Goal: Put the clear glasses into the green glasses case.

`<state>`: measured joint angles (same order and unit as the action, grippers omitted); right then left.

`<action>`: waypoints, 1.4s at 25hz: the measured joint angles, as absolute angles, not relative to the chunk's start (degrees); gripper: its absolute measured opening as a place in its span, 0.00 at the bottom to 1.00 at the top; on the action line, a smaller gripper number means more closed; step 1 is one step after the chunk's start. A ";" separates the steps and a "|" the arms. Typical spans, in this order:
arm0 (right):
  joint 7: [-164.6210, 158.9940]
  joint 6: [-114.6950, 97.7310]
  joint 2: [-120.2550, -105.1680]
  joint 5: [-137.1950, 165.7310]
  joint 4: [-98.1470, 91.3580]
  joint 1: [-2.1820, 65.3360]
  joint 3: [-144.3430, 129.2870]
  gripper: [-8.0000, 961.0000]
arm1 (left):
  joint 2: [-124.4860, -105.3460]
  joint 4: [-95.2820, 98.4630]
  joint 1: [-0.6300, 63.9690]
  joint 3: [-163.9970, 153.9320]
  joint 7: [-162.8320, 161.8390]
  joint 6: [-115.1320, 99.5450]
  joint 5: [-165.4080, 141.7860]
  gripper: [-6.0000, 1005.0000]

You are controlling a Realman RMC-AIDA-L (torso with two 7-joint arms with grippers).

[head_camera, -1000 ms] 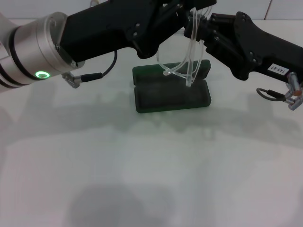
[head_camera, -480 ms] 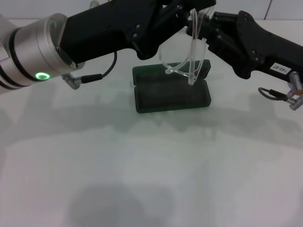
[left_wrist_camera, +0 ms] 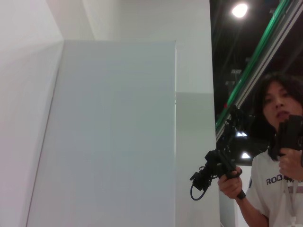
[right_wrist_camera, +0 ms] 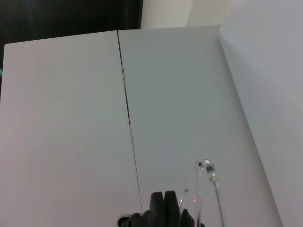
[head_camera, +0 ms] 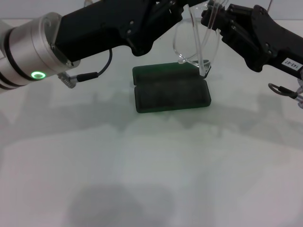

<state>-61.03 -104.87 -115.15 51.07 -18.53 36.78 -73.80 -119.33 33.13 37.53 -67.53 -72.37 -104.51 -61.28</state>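
The green glasses case [head_camera: 170, 94] lies open on the white table, both halves flat and nothing inside. Above its far right corner hang the clear glasses [head_camera: 195, 45], tilted upright, one temple arm pointing down still well above the case. My right gripper [head_camera: 213, 16] comes in from the right and is shut on the frame's top. My left gripper [head_camera: 177, 7] reaches in from the left, close beside the frame; its grip is hidden. In the right wrist view, dark fingers [right_wrist_camera: 163, 208] show next to a piece of the clear glasses [right_wrist_camera: 210, 177].
The white table [head_camera: 151, 165] stretches bare in front of the case. A cable loop [head_camera: 284, 92] hangs under the right arm and another cable [head_camera: 90, 75] under the left. The left wrist view shows wall panels and a person [left_wrist_camera: 277, 165] holding a device.
The right arm has moved right, carrying the glasses from over the case's middle to above its far right corner. The left arm has shifted slightly.
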 joint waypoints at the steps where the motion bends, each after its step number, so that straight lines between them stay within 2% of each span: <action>1: -61.02 -104.87 -115.15 51.06 -18.55 36.76 -73.76 0.08 | -119.33 33.13 37.53 -67.52 -72.37 -104.51 -61.28 0.06; 35: -60.73 -103.88 -114.88 51.14 -18.65 37.27 -72.94 0.08 | -119.27 33.54 40.06 -68.02 -74.20 -104.86 -62.36 0.05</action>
